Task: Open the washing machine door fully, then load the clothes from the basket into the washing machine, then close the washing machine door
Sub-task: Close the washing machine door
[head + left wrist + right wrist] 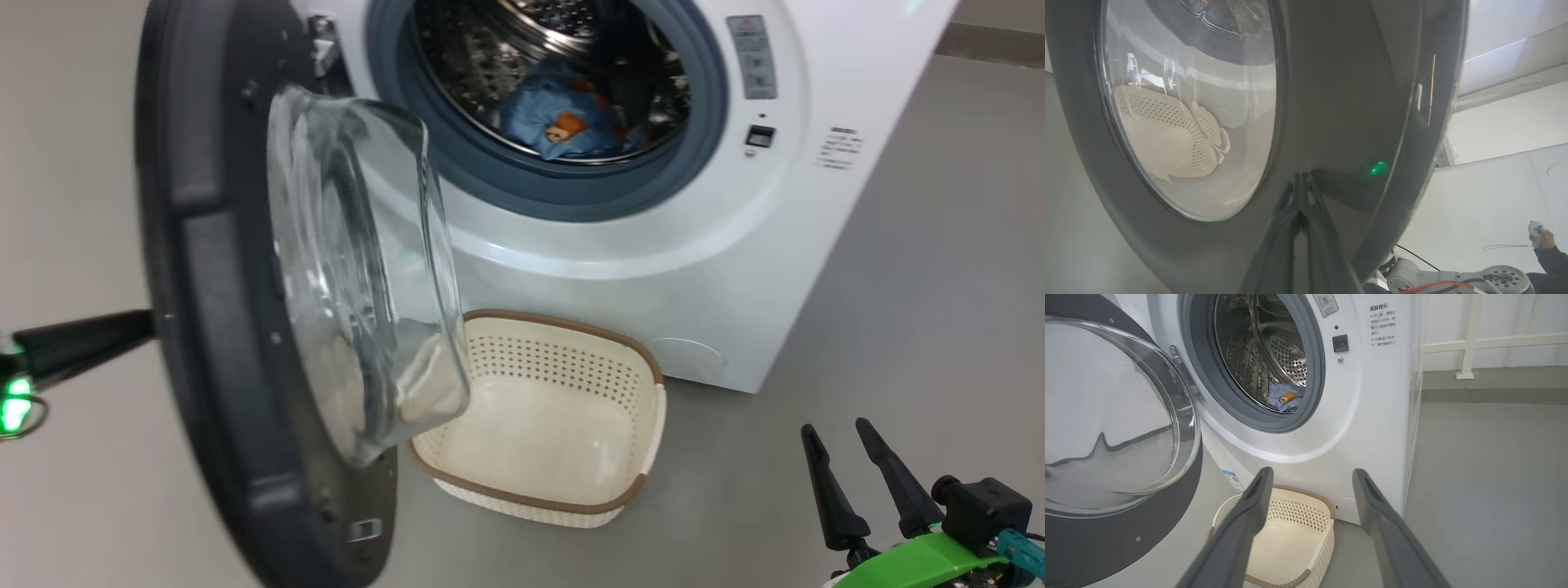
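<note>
The washing machine (735,245) stands with its door (212,327) swung out to the left, the glass bowl facing the drum. Light-blue clothes (563,118) with an orange bear print lie inside the steel drum and show as clothes (1284,398) in the right wrist view. The cream basket (555,367) sits on the floor below the opening, with nothing in it. My left gripper (139,325) is shut, its tips meeting the door's outer black rim (1339,102). My right gripper (834,426) hangs open at the lower right, well apart from the machine.
Grey floor (939,286) stretches to the right of the machine. A white railing (1470,343) runs along the back wall. In the left wrist view a person's hand (1539,237) holding a small controller is at the lower right.
</note>
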Controlling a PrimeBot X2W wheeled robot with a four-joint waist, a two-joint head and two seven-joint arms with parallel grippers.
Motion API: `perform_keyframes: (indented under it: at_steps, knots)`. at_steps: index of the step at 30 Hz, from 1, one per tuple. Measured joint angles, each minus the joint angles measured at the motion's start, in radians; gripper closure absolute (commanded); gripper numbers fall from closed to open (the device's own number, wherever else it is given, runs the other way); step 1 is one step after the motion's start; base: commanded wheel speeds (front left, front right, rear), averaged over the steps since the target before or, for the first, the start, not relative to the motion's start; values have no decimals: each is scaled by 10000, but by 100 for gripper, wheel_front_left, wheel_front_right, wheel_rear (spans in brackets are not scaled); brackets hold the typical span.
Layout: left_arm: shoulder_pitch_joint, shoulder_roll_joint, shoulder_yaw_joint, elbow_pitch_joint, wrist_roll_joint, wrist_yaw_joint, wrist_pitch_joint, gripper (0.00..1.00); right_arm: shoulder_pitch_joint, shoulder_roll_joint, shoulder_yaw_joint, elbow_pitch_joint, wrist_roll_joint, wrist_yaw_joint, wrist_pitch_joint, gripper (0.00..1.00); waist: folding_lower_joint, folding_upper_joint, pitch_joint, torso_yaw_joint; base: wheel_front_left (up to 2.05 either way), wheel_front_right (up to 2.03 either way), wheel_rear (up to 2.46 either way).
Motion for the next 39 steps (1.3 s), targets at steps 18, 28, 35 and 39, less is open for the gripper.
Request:
perform_keyframes:
  at_steps: [18, 28, 35, 39]
  knots:
    - [-1016, -1220, -608, -230, 874, -2, -729, 100, 38, 322, -278, -150, -15, 0, 0, 0, 0, 0, 267, -2018, 0, 0, 0]
    - [-1854, -1559, -514, 52, 1553, -2, -2034, 100, -117, 566, -410, -226, -15, 0, 0, 0, 0, 0, 588, -3407, 0, 0, 0]
    - [-2048, -1751, -742, 84, 1662, -2, -2483, 100, -129, 606, -527, -228, -17, 0, 0, 0, 0, 0, 820, -3878, 0, 0, 0]
    - [-2047, -1741, -832, 23, 1662, -2, -2608, 100, -235, 614, -583, -232, -29, 0, 0, 0, 0, 0, 866, -3841, 0, 0, 0]
